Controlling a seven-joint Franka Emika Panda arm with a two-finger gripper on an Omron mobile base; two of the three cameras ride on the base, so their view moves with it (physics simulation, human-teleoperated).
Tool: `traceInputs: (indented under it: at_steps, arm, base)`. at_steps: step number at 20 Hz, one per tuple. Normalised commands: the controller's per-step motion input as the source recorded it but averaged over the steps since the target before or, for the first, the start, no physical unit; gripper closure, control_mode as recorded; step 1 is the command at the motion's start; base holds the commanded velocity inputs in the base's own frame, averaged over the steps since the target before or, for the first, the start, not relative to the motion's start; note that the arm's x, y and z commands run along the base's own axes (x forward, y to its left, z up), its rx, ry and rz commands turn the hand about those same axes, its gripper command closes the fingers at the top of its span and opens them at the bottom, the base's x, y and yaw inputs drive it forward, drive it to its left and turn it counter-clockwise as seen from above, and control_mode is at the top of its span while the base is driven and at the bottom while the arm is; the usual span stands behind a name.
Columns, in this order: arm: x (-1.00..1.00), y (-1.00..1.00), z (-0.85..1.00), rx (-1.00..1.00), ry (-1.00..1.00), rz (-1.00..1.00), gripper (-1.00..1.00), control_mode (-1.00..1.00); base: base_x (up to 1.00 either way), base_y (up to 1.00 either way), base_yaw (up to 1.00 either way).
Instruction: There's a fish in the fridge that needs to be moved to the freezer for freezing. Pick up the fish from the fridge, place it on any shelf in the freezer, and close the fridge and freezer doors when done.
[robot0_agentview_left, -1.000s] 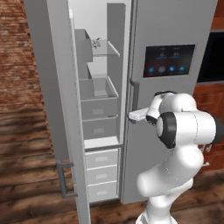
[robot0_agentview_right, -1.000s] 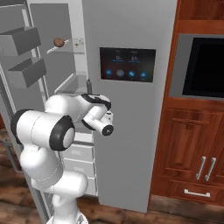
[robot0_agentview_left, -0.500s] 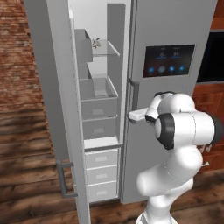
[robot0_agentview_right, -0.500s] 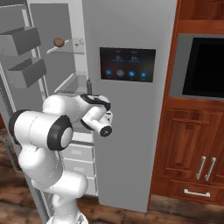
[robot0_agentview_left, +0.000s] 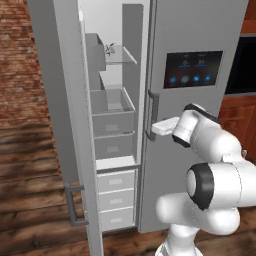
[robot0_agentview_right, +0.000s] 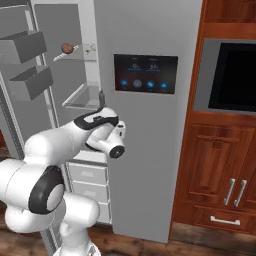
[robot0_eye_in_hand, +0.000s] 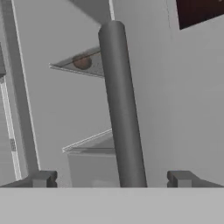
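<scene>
Two gripper (robot0_eye_in_hand: 112, 178) tips straddle upright fridge door handle (robot0_eye_in_hand: 120, 105) (jaws apart).

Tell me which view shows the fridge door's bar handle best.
The hand view: the handle runs up the frame between the open hand's fingertips. The left base view shows it small beside the hand; in the right base view only its top shows above the hand.

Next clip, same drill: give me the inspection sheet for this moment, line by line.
Surface: wood plank floor; nothing seen on it.
Job's things: freezer stands open; fridge door with dark panel shut; fish not identifiable.
Clutter: small brown item on the glass shelf.
Grippers: gripper open, fingers either side of the fridge handle.
Cables: nothing seen.
Surroundings: brick wall, wooden cabinets, black oven window.
</scene>
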Motion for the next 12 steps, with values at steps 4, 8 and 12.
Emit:
traceInputs:
  at_steps: [4,8,12]
  arm:
    - [-0.84,0.00,0.56,0.01,-0.04,0.00,-1.00,-1.00]
    - [-0.69,-0.02,0.76,-0.02,0.10,0.00,-1.00,-1.00]
    - [-0.48,-0.23,1.00,-0.05,0.23,0.01,-1.00,-1.00]
  base:
    - [0.00,0.00,0.00]
    - [0.00,0.00,0.00]
    - [0.00,0.00,0.00]
